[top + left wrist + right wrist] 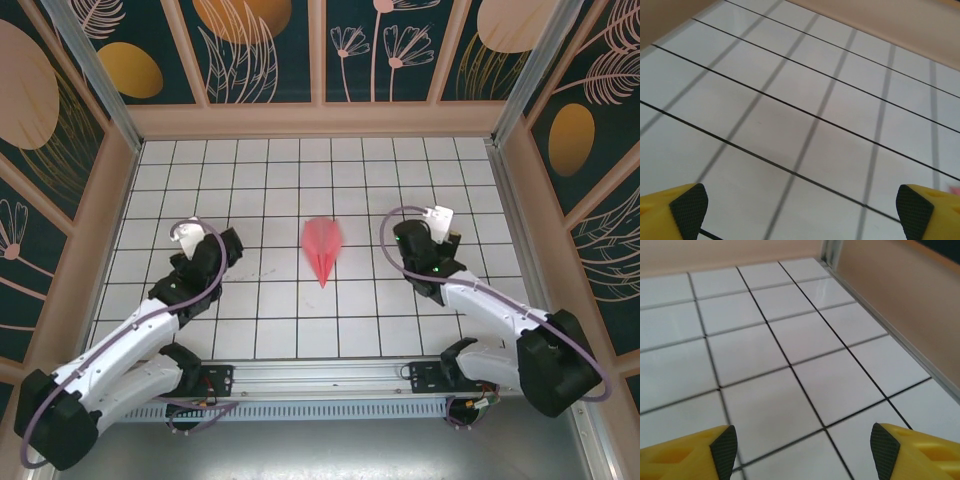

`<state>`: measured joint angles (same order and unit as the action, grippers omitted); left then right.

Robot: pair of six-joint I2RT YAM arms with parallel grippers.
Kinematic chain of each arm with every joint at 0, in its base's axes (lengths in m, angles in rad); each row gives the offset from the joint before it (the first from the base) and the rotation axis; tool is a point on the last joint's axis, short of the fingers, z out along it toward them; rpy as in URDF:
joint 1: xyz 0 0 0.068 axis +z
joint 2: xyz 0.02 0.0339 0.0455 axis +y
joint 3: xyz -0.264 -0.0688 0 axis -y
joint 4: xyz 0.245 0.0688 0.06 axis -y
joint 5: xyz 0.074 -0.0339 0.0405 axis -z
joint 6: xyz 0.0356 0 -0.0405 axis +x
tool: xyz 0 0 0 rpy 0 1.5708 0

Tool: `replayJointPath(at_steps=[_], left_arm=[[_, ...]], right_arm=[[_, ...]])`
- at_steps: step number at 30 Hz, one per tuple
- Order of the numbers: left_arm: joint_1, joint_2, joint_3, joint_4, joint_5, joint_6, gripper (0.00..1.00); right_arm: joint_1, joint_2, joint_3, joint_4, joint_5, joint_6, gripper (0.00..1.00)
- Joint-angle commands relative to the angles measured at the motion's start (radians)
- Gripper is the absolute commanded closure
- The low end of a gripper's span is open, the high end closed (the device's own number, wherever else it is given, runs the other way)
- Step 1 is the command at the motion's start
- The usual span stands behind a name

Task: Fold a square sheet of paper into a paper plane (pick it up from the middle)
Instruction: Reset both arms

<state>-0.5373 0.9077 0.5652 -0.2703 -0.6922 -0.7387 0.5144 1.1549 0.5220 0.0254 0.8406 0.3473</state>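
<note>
While the paper plane (323,250) lies centred on the counter (280,330), left claw (800,212) and right claw (805,450) sit spread either side

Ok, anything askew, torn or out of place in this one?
Nothing stands out. The paper plane lies in the middle of the table, tip toward the near edge, apparently intact. The left gripper and right gripper are open, holding nothing.
</note>
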Motion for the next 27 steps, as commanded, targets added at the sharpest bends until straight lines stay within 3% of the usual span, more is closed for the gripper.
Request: replayJointPath(at_steps=[1,4,5,8,11,16,18,23,25,27], left_arm=[[0.114,0.070,0.015,0.080,0.001,0.120,0.01],[0.175,0.122,-0.010,0.165,-0.026,0.190,0.01],[0.189,0.127,-0.024,0.197,-0.045,0.206,0.01],[0.291,0.134,-0.080,0.317,0.043,0.234,0.01],[0.340,0.150,-0.129,0.427,0.001,0.289,0.01],[0.357,0.210,-0.214,0.726,-0.032,0.442,0.01],[0.357,0.266,-0.256,0.873,-0.001,0.489,0.01],[0.358,0.386,-0.303,1.182,0.091,0.565,0.01],[0.364,0.414,-0.338,1.339,0.106,0.617,0.01],[0.374,0.447,-0.335,1.391,0.129,0.641,0.01]], right_arm=[[-0.140,0.001,-0.084,0.317,-0.219,-0.164,0.26],[-0.223,0.038,-0.082,0.405,-0.348,-0.233,0.26],[-0.235,0.047,-0.092,0.453,-0.362,-0.267,0.26],[-0.299,0.118,-0.128,0.590,-0.377,-0.294,0.26],[-0.344,0.211,-0.160,0.707,-0.421,-0.334,0.26],[-0.414,0.247,-0.241,0.991,-0.647,-0.391,0.27],[-0.454,0.267,-0.247,1.039,-0.709,-0.383,0.28],[-0.527,0.388,-0.356,1.358,-0.869,-0.363,0.26],[-0.527,0.374,-0.321,1.260,-0.887,-0.372,0.26],[-0.534,0.384,-0.301,1.238,-0.870,-0.356,0.25]])
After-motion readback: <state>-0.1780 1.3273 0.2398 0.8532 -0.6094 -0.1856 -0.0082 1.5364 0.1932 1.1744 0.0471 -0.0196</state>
